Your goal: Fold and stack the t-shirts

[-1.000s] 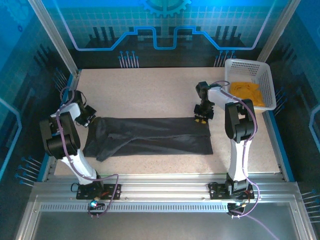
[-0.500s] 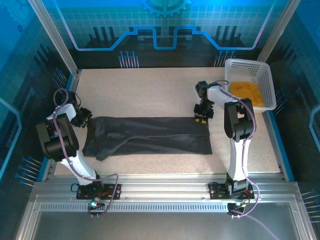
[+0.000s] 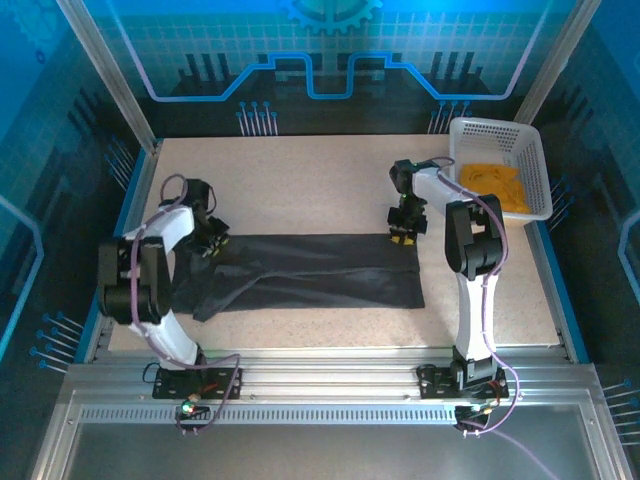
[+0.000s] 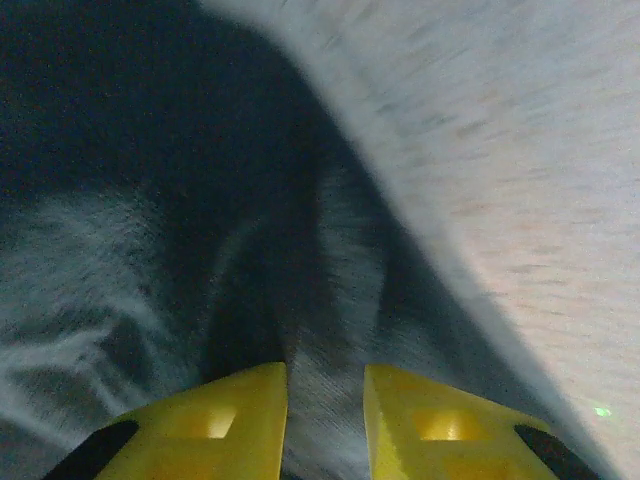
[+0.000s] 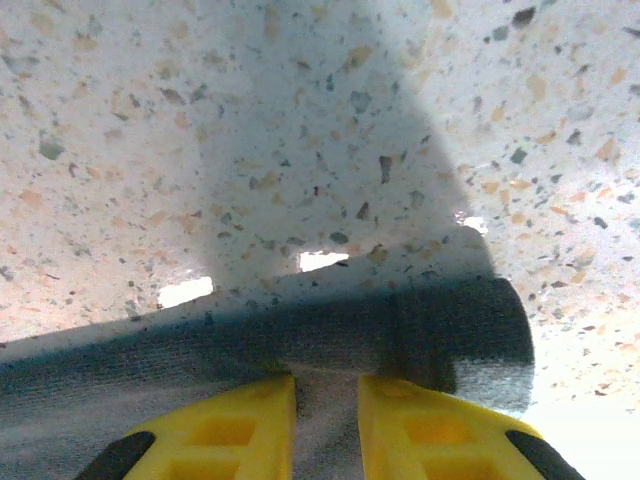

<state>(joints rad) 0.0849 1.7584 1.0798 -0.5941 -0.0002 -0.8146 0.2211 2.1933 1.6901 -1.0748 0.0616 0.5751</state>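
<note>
T-shirts first, seen from above: the charcoal-grey t-shirt (image 3: 310, 275) lies flat as a long band across the speckled worktop (image 3: 300, 180), running left to right between the two arms. The orange-yellow t-shirt (image 3: 490, 183) sits crumpled inside the white lattice basket (image 3: 495, 124) at the far right corner, well apart from the dark one. The left gripper (image 3: 210, 243) is down at the band's far left corner and the right gripper (image 3: 403, 237) at its far right corner; from up here both sets of jaws are too small to judge. Through the left wrist camera the picture is smeared, yet dark cloth of the charcoal-grey t-shirt (image 4: 150, 200) covers the left and middle, with bare worktop (image 4: 520, 150) off to the right. The left gripper (image 4: 325, 415) shows yellow jaws with a narrow slot between them and grey cloth in that slot, though I cannot tell whether they nip it or merely stand over it. Through the right wrist camera, the rolled edge of the charcoal-grey t-shirt (image 5: 300, 335) runs across the lower part, with bare worktop (image 5: 300, 120) beyond. The right gripper (image 5: 327, 410) has its yellow jaws a little apart at the shirt's edge, with that grey cloth showing in the open gap, not pinched.
</note>
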